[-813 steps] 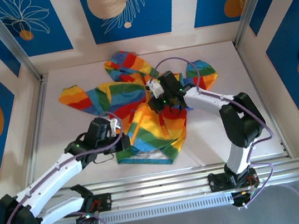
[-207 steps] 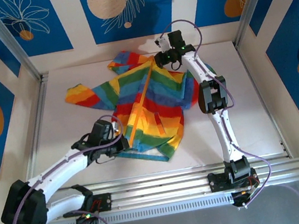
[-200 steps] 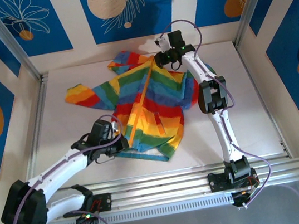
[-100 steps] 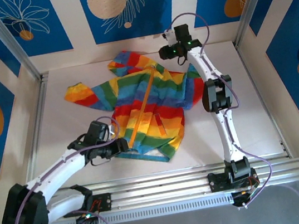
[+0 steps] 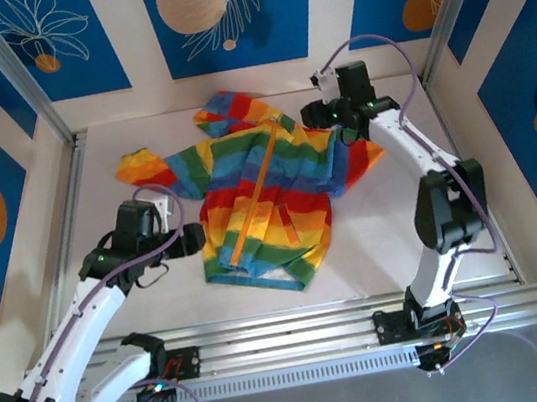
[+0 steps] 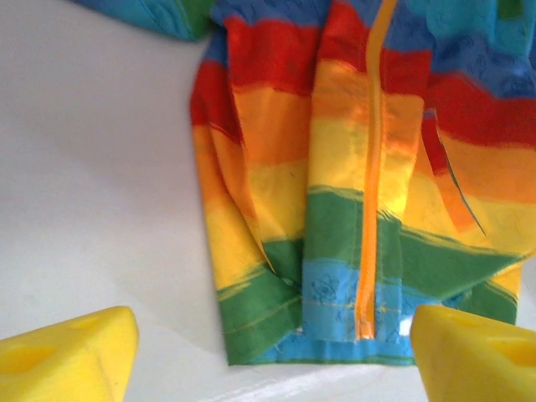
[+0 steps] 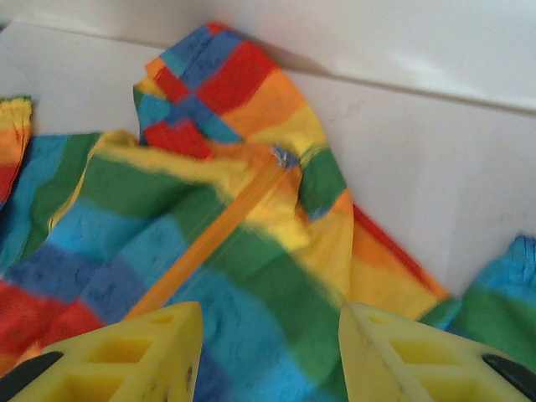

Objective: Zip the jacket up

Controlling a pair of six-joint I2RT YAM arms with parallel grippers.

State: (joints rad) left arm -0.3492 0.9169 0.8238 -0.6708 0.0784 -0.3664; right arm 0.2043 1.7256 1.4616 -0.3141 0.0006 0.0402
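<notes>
The rainbow-striped jacket (image 5: 285, 178) is laid flat mid-frame, its orange zipper (image 6: 368, 184) seen closed from hem to collar — zipping is judged done. Left gripper (image 6: 270, 331) and right gripper (image 7: 268, 331) are spread and empty — only withdrawal is needed.

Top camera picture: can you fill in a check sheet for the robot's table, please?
Surface: white table, flat.
Job's things: jacket lying spread, front up; its orange zipper looks closed from hem to collar.
Clutter: nothing seen.
Grippers: left gripper, jaws open, beside the hem, off the cloth; right gripper, jaws open, by the collar.
Cables: purple cables loop along both arms.
Surroundings: blue leaf-print panels; metal frame.
</notes>
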